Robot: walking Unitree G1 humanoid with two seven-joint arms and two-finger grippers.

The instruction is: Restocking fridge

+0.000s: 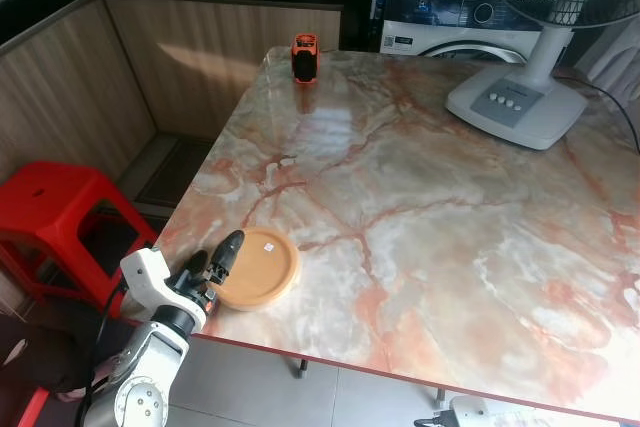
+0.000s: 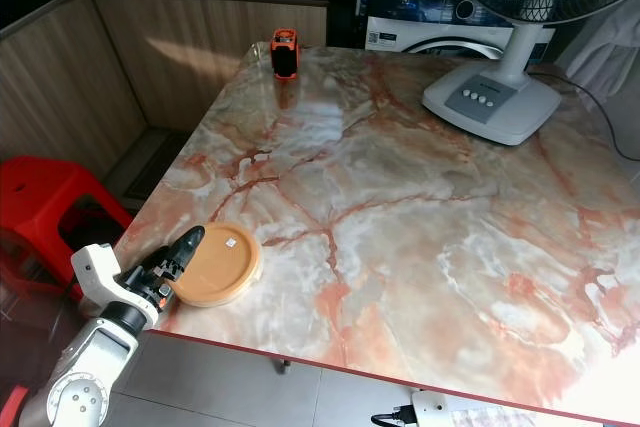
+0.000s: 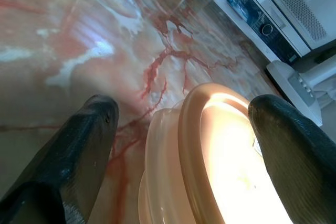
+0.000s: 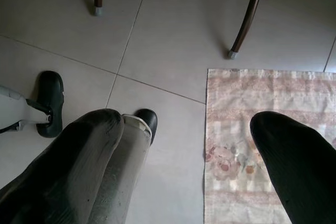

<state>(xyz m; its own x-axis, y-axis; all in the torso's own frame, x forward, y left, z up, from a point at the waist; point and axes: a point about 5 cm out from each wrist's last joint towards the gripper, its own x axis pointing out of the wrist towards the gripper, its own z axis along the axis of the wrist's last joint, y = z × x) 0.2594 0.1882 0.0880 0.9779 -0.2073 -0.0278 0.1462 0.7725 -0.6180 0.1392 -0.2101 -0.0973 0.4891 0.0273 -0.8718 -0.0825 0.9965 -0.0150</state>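
I judge the restocking to be at an early stage: nothing has been lifted, and I see no fridge from here, so the carry and the placing are all left to do.

Nearest me, the left end effector [image 1: 222, 255] reaches up from below the counter's [image 1: 420, 207] near left corner, silver forearm angled upward and the wrist level with the edge. Its two black fingers [image 3: 79, 150] are spread wide and straddle the round tan container [image 1: 256, 268], one on either side of the lid rim (the wrist view shows a clear gap on the left finger's side only, so no pinch yet). I read this as the approach to a grasp, not a hold. The container sits flat on the marble, close to the near left edge, with a small pale label on its lid.

The right end effector [image 4: 189, 156] hangs idle below the counter, fingers apart over floor tiles and a patterned rug [image 4: 262, 129].

Beside the left arm, off the counter, stands a red stool [image 1: 50, 217]. Farther across, the marble is bare up to a small orange and black device [image 1: 304, 57] at the far left edge and a white fan base [image 1: 515, 102] at the far right. Beyond that I make out a washing machine [image 1: 450, 17].
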